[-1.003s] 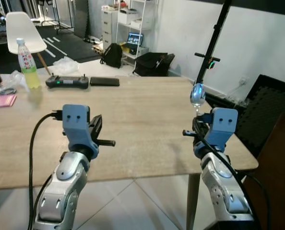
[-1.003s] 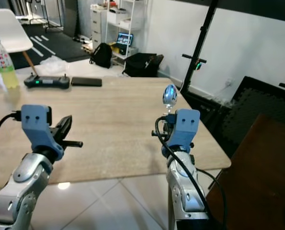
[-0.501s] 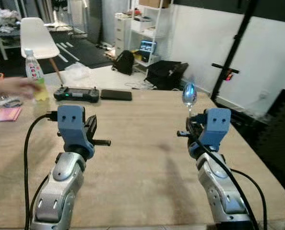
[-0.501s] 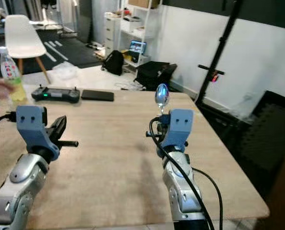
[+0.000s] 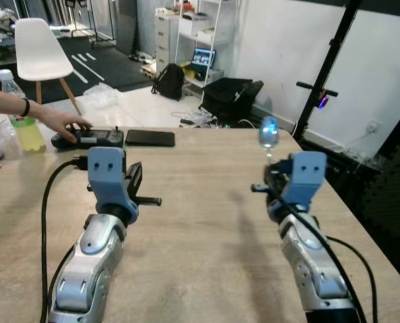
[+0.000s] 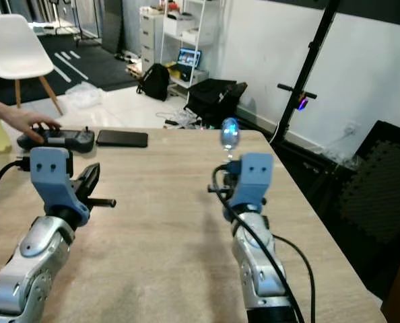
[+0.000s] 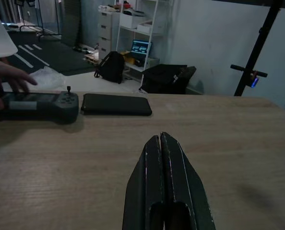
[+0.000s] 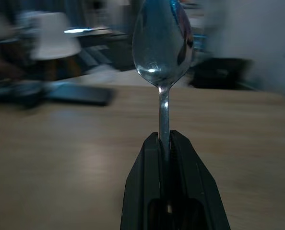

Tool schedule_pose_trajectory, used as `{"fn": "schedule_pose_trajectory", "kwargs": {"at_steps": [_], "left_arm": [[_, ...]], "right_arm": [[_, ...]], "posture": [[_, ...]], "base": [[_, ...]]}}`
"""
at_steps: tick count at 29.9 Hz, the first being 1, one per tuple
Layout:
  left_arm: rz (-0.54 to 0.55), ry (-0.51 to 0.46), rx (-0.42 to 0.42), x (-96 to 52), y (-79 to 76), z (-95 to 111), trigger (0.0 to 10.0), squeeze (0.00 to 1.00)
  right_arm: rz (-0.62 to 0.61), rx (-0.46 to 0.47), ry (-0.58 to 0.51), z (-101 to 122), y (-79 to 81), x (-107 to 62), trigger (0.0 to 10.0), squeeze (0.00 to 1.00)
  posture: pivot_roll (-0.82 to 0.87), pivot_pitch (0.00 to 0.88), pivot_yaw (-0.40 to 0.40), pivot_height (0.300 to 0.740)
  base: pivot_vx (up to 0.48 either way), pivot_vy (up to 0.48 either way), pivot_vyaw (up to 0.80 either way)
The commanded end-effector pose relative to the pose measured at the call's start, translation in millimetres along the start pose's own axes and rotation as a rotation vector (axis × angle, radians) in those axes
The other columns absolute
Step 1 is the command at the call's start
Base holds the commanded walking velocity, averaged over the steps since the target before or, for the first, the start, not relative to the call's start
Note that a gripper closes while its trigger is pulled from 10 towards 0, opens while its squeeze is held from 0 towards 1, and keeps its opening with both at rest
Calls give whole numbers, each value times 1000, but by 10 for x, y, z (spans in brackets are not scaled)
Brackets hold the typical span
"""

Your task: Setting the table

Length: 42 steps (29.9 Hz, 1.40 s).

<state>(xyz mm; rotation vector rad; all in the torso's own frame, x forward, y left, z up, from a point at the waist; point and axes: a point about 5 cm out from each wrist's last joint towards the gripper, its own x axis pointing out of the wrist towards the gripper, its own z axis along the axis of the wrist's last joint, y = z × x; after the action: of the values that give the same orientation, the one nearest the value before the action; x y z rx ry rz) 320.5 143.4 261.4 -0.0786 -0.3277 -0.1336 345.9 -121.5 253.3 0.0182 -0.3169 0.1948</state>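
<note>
- From the head views: the right tool point(image 5: 271, 176) is clamped on the handle of a metal spoon point(image 5: 268, 132), which stands upright with its bowl above the blue wrist housing, over the right half of the wooden surface point(image 5: 207, 222). The left tool point(image 5: 138, 182) hovers over the near left part of the surface with its fingers pressed together and nothing in them.
- At the far left edge a person's hand point(image 5: 64, 122) rests on a black controller point(image 5: 87, 138), with a black phone point(image 5: 149, 138) just to its right and a drink bottle point(image 5: 19, 116) further left.
- Left wrist view: the two black fingers point(image 7: 154, 177) meet tip to tip, empty, pointing toward the phone point(image 7: 115, 104) and controller point(image 7: 34, 104).
- Right wrist view: the spoon point(image 8: 162, 43) is pinched low on its thin neck between the fingers point(image 8: 147, 172). I'd judge it light, rigid and smooth, so it could pivot or slip in a narrow grip; holding mid-handle seems steadier.
- Compared with a second ago, the camera sits closer over the surface, the hand has arrived at the controller, and the spoon stays upright in the same grip.
</note>
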Motion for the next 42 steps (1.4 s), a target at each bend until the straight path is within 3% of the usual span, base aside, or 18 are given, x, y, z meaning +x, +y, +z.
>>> {"fn": "schedule_pose_trajectory", "kwargs": {"at_steps": [1, 5, 7, 9, 15, 17, 21, 23, 27, 30, 36, 42], "left_arm": [[10, 24, 14, -40, 26, -43, 10000, 0], [31, 54, 22, -72, 87, -116, 10000, 0], [67, 126, 69, -145, 204, -262, 10000, 0], [74, 143, 80, -171, 233, -304, 10000, 0], [115, 217, 141, -363, 353, -486, 10000, 0], [147, 235, 169, -472, 434, -528, 10000, 0], [149, 223, 166, -521, 453, -490, 10000, 0], [126, 192, 160, -575, 458, -386, 10000, 0], [96, 168, 164, -602, 445, -296, 10000, 0], [69, 159, 165, -607, 405, -210, 10000, 0], [54, 168, 159, -602, 358, -228, 10000, 0], [37, 178, 147, -600, 305, -228, 10000, 0]], "right_arm": [[45, -21, 20, -39, 49, -17, 10000, 0], [92, -79, 90, -154, 154, 32, 10000, 0], [71, -118, 193, -309, 228, 195, 10000, 0], [63, -136, 233, -348, 243, 252, 10000, 0], [19, -87, 358, -480, 254, 443, 10000, 0], [-45, -76, 376, -522, 207, 467, 10000, 0], [-77, -73, 372, -507, 155, 481, 10000, 0], [-165, -80, 355, -444, -9, 514, 10000, 0], [-238, -82, 335, -369, -166, 542, 10000, 0], [-296, -101, 276, -122, -404, 591, 10000, 0], [-298, -110, 278, -95, -449, 600, 10000, 0], [-281, -109, 347, -278, -442, 547, 10000, 0]], "posture": [[75, 130, -15, 740], [77, 129, -14, 740], [78, 128, -12, 740], [91, 131, -13, 740], [122, 152, -34, 740], [144, 174, -42, 740], [161, 200, -43, 740], [179, 240, -41, 740], [193, 268, -34, 740], [190, 289, -20, 740], [180, 294, -15, 740], [177, 300, -14, 740]], "base": [[0, 0, 0], [0, 0, 0], [0, 0, 0], [0, 0, 0], [0, 0, 0], [0, 0, 0], [0, 0, 0], [0, 0, 0], [0, 0, 0], [0, 0, 0], [0, 0, 0], [0, 0, 0]]}}
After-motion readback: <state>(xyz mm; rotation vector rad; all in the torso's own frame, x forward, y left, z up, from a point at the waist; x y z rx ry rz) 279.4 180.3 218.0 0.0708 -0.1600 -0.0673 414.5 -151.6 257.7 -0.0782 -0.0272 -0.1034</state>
